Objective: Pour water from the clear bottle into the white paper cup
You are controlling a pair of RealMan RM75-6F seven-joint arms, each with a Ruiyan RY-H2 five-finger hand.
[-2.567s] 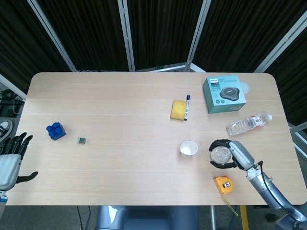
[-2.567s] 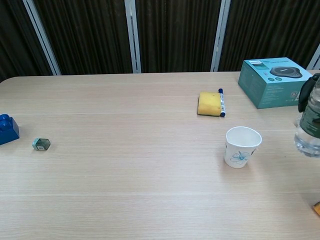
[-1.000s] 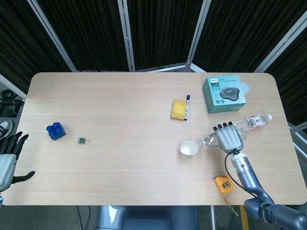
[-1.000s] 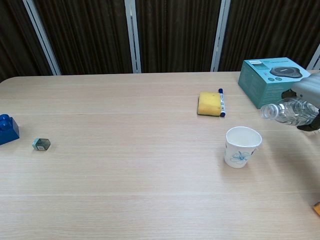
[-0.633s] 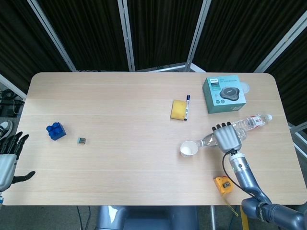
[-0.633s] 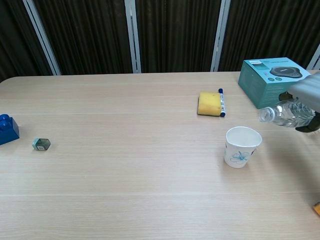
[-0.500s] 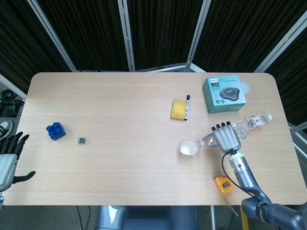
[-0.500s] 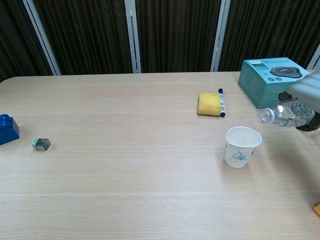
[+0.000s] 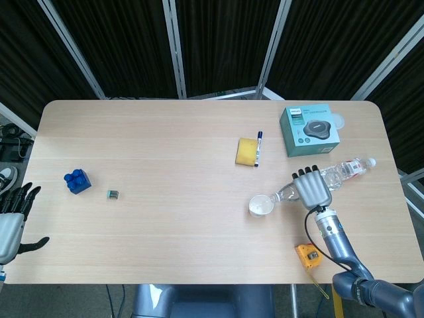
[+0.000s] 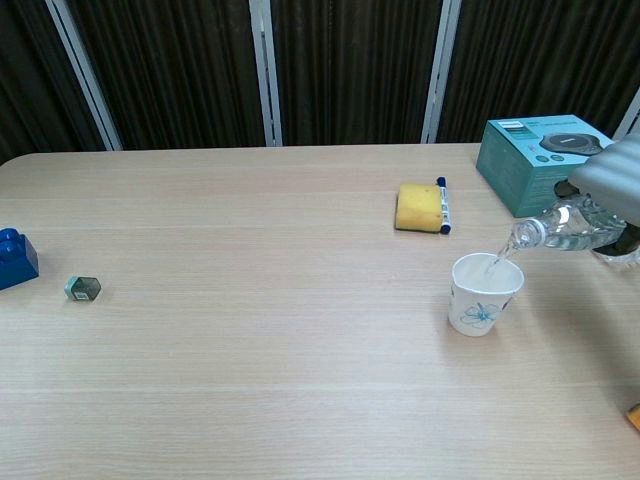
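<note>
My right hand [image 9: 313, 189] [image 10: 615, 189] grips a clear bottle [image 9: 286, 194] [image 10: 565, 231], tipped over with its open mouth pointing left and down above the white paper cup [image 9: 261, 205] [image 10: 485, 293]. A thin stream of water runs from the mouth into the cup in the chest view. A second clear bottle [image 9: 348, 169] lies on the table behind the hand. My left hand [image 9: 12, 225] hangs open off the table's front left corner, holding nothing.
A teal box [image 9: 309, 130] [image 10: 543, 162] stands behind the right hand. A yellow sponge [image 9: 247, 152] [image 10: 419, 207] and a blue marker [image 9: 258, 147] lie mid-table. An orange tape measure [image 9: 307, 255] sits near the front edge. A blue brick [image 9: 77, 181] and a small green object [image 9: 112, 194] lie far left.
The right hand lowered the bottle, tilted it and brought its mouth left over the cup. Water now flows from it into the cup. The left hand stayed put.
</note>
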